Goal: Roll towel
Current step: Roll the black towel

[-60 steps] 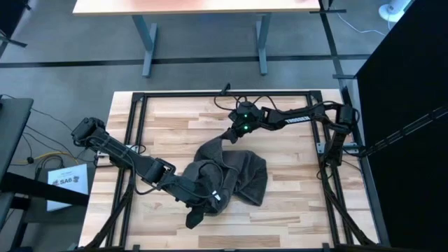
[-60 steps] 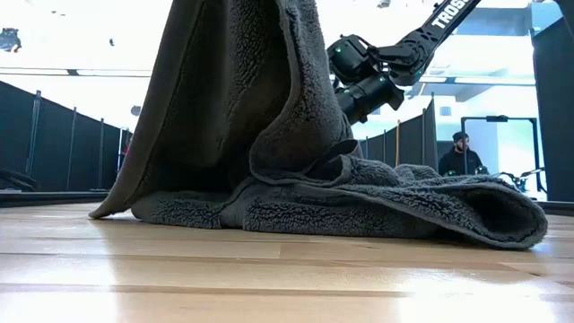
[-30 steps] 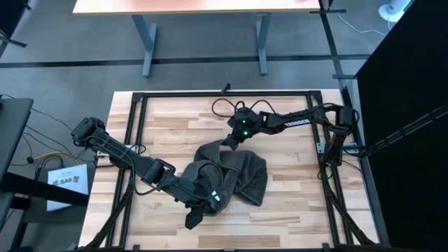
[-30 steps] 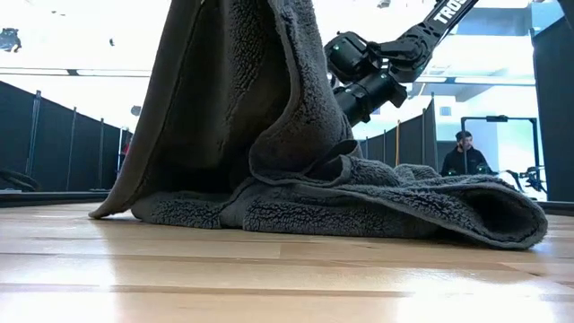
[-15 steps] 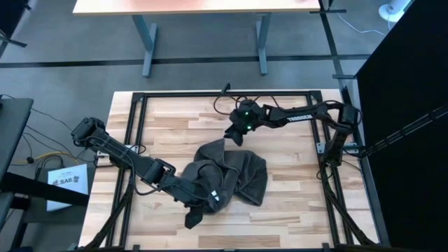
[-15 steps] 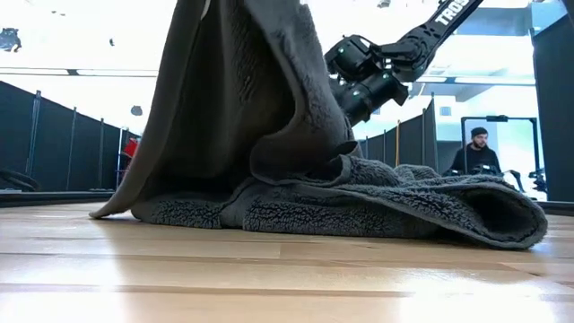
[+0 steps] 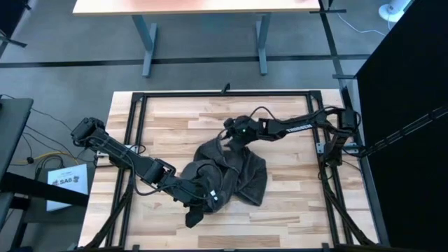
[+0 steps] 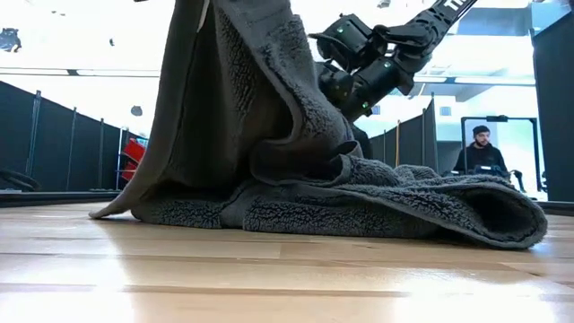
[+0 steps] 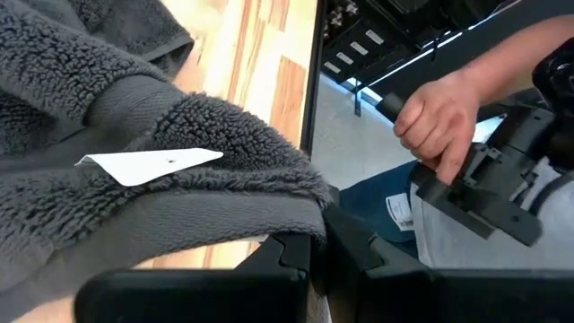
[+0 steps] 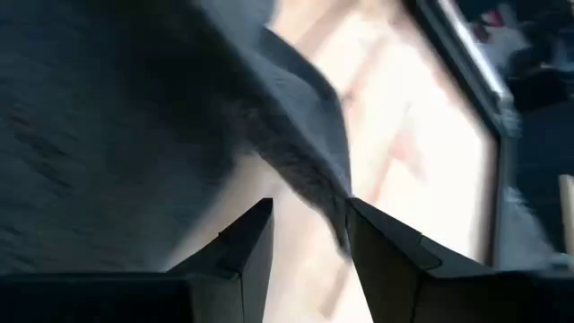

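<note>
The dark grey towel lies crumpled at the table's middle. Its near part is raised, and the rest lies bunched on the wood. My left gripper is at the towel's near left part, shut on a hemmed edge by the white tag. My right gripper is over the towel's far corner, open. Its fingers stand on either side of the corner's tip. I cannot tell whether they touch it. My left gripper pinches the towel's hemmed edge between its two fingers, close to the white tag. The cloth drapes over the fingers in a thick fold. In the low view the held part rises out of the picture's top, and the towel's lower part lies on the table.
Bare wood lies all around the towel. The black frame rails run along the table's edges. A person's hand on a black handle shows beyond the table. Another person is in the room behind.
My right gripper has gone a little toward the table's near edge, over the towel's far corner, and has tipped. The raised part of the towel has shifted slightly, while the bunched part on the wood has stayed where it was.
</note>
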{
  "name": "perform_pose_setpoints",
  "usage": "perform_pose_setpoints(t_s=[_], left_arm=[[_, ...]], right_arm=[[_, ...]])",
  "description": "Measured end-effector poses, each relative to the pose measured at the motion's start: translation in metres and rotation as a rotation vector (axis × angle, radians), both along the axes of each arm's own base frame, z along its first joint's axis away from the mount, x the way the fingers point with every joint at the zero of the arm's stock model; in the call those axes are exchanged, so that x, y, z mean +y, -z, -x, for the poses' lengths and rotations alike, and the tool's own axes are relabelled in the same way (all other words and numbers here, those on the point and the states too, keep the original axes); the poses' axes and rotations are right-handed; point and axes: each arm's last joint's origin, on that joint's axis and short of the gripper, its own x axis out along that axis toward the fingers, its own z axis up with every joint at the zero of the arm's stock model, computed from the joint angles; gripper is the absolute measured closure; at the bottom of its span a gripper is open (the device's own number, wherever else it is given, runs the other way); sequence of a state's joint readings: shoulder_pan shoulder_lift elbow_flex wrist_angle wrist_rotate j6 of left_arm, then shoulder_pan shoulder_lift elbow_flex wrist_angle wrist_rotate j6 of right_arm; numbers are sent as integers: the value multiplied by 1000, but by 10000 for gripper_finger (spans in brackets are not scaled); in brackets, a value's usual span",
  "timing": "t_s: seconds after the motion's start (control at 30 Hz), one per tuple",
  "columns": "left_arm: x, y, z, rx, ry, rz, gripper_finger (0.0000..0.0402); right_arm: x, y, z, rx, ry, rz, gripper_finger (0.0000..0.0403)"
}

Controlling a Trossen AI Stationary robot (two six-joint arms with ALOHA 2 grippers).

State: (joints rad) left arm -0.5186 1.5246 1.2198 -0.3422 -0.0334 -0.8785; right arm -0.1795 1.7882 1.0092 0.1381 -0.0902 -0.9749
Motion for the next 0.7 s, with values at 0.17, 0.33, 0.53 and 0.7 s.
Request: perform_pose_setpoints(t_s=[0.17,0.33,0.53,0.7], left_arm=[[0,0,0,0,-1,1,402],[2,0,0,5,-4,-4,401],[3,1,-1,5,-7,-5,402],[4,1,-2,3,-8,-11,402]], right_arm=[[-6,-1,0,-15,20,8,272],[-6,-1,0,-14,18,8,272],[3,0,0,-2,-40,-22,272],[10,15,-8,-1,-69,-18,272]])
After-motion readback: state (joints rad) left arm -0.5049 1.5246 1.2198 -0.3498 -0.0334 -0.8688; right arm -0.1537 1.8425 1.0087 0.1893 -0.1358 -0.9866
